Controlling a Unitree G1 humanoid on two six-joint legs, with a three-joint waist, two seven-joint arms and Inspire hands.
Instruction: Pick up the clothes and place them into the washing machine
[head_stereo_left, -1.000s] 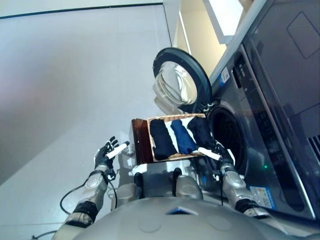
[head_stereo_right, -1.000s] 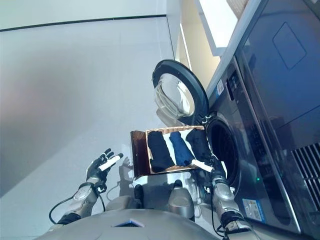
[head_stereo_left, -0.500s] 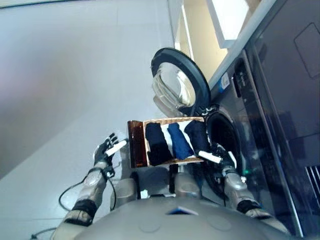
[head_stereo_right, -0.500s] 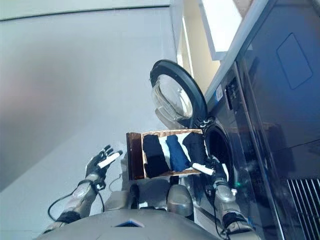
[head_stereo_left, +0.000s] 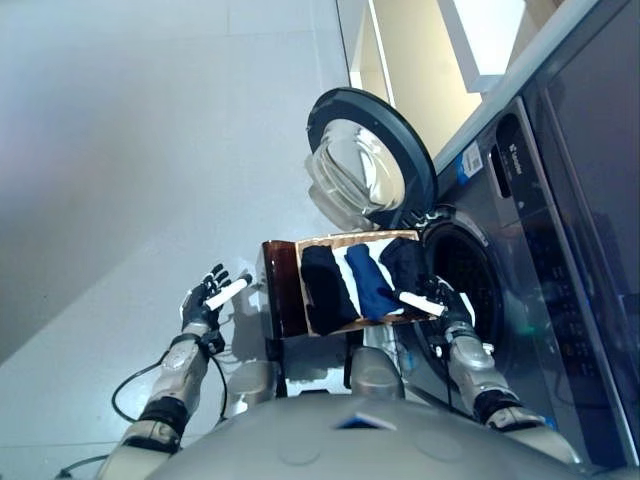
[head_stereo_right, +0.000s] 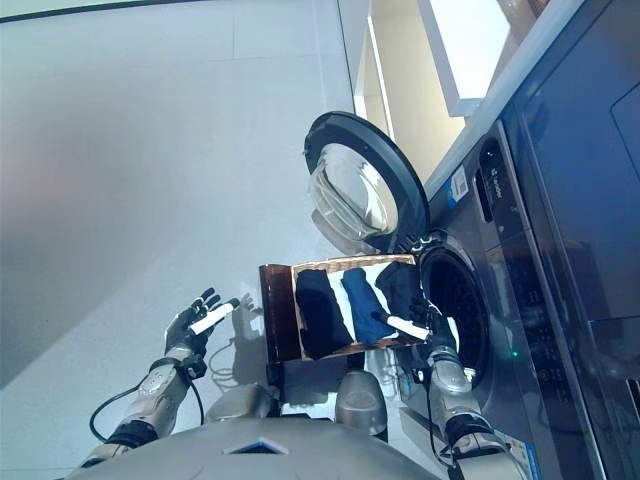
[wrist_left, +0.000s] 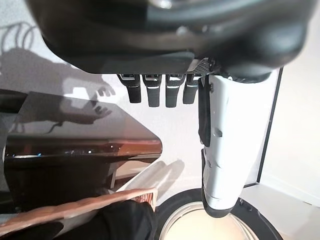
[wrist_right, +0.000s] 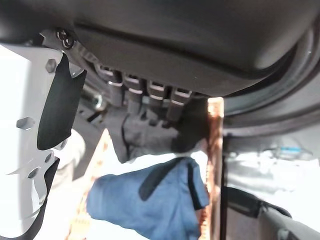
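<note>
A shallow wicker basket (head_stereo_left: 352, 238) rests on a low dark brown box (head_stereo_left: 280, 285) beside the washing machine's open drum (head_stereo_left: 470, 280). In it lie a black garment (head_stereo_left: 325, 285), a blue garment (head_stereo_left: 372, 283) and a dark grey garment (head_stereo_left: 408, 265) side by side. My right hand (head_stereo_left: 440, 300) is open at the basket's near corner by the drum. In the right wrist view its fingers (wrist_right: 150, 95) point at the dark grey garment (wrist_right: 145, 137), with the blue garment (wrist_right: 150, 200) beside it. My left hand (head_stereo_left: 205, 298) is open and empty above the floor, left of the box.
The machine's round door (head_stereo_left: 365, 160) stands swung open behind the basket. The machine's dark front (head_stereo_left: 560, 250) runs along the right. Pale floor (head_stereo_left: 120, 180) spreads to the left. The left wrist view shows the box (wrist_left: 80, 145) and the basket's rim (wrist_left: 100, 205).
The whole picture has shifted, so the camera moved. Both hands keep about the same places relative to the basket and box. The clothes lie as before.
</note>
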